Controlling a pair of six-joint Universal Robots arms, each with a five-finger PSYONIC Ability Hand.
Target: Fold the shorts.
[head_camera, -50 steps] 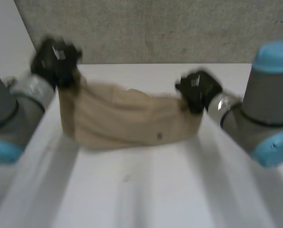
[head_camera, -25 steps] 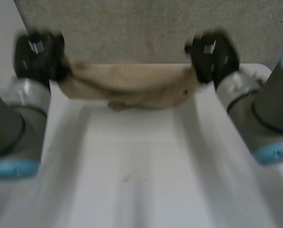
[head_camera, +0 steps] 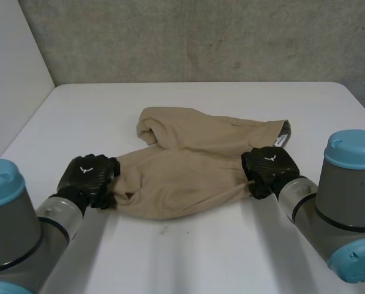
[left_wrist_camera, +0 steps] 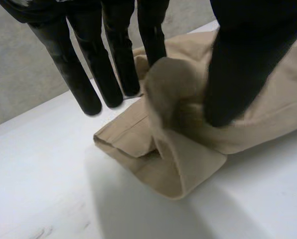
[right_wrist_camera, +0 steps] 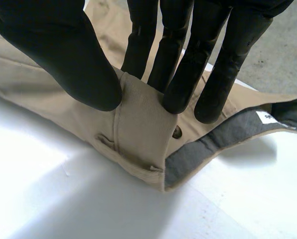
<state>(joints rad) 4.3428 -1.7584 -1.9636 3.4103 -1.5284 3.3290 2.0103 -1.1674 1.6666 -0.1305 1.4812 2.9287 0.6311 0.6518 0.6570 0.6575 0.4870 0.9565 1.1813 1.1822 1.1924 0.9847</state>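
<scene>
Rumpled on the white counter [head_camera: 201,257], between the two arms: tan fabric shorts [head_camera: 195,165], the far part doubled over on itself, grey lining [right_wrist_camera: 213,144] bared at the waistband end. At the near hemmed corner, the black left hand [head_camera: 87,177], letting go of a raised fold of cloth between thumb and straight fingers [left_wrist_camera: 113,74]. At the waistband corner, the black right hand [head_camera: 268,168], pinching an upright fold of the band between thumb and fingertips [right_wrist_camera: 176,94].
</scene>
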